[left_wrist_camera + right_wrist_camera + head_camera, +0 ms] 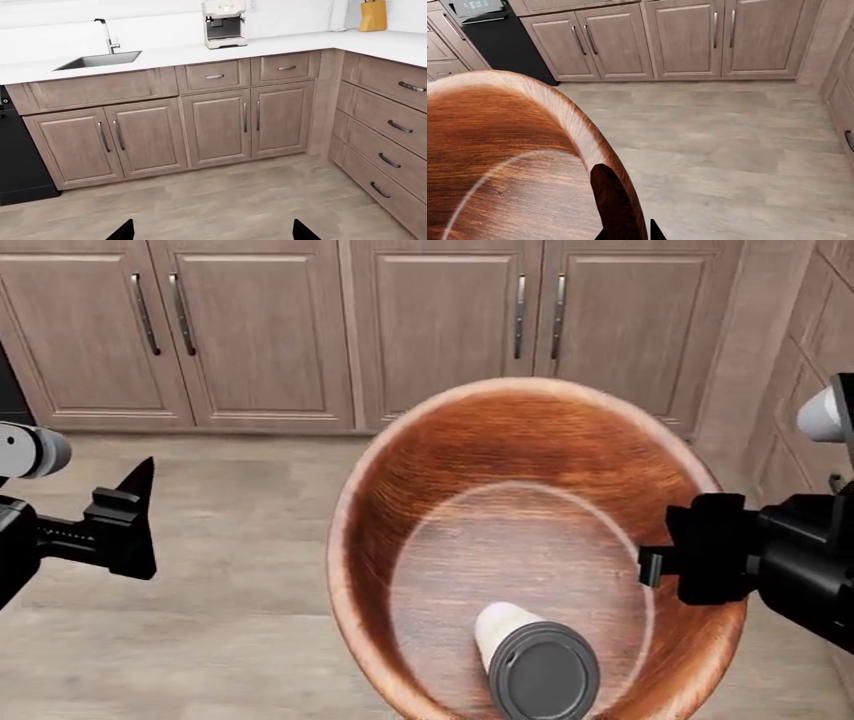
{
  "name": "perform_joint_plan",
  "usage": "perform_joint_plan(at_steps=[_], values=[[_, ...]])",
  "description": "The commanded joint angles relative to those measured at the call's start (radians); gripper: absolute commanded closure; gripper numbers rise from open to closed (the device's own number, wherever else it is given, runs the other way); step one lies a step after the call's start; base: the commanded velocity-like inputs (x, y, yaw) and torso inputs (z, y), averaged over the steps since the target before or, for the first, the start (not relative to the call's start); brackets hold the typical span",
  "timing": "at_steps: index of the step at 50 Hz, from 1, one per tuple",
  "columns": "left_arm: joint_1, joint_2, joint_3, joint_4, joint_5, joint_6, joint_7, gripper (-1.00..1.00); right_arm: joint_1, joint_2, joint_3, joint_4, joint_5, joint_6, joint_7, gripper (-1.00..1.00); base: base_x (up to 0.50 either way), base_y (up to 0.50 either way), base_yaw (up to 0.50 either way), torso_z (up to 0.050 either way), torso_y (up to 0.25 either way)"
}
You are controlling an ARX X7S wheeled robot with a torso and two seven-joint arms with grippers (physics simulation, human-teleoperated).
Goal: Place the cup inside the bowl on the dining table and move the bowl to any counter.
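The big reddish-brown grained wooden bowl (521, 540) filled the middle of the head view, carried over the floor, with the small cream cup with its flat grey lid (534, 660) lying tipped inside near the bottom edge. The right gripper (654, 565) was clamped on the bowl's right rim; the left gripper (140, 510) sat spread and empty at the left. Single-rim hold, so I figured a tilt could roll the cup out. Plenty of open floor (727, 150) before the white counter with the grey sink (173, 52).
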Motion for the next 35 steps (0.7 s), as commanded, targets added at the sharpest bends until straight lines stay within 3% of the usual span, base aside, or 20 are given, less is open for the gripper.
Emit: perform_joint_plan(at_steps=[1, 35], values=[[0.004, -0.002, 0.004, -0.006, 0.004, 0.007, 0.005, -1.0, 0.019, -0.005, 0.011, 0.007, -0.002, -0.005, -0.019, 1.0, 0.5, 0.0, 0.0, 0.0, 0.0], [-0.017, -0.004, 0.01, -0.013, 0.0, 0.007, 0.014, -1.0, 0.048, 0.008, 0.016, 0.0, 0.029, 0.023, -0.004, 1.0, 0.5, 0.0, 0.0, 0.0, 0.002]])
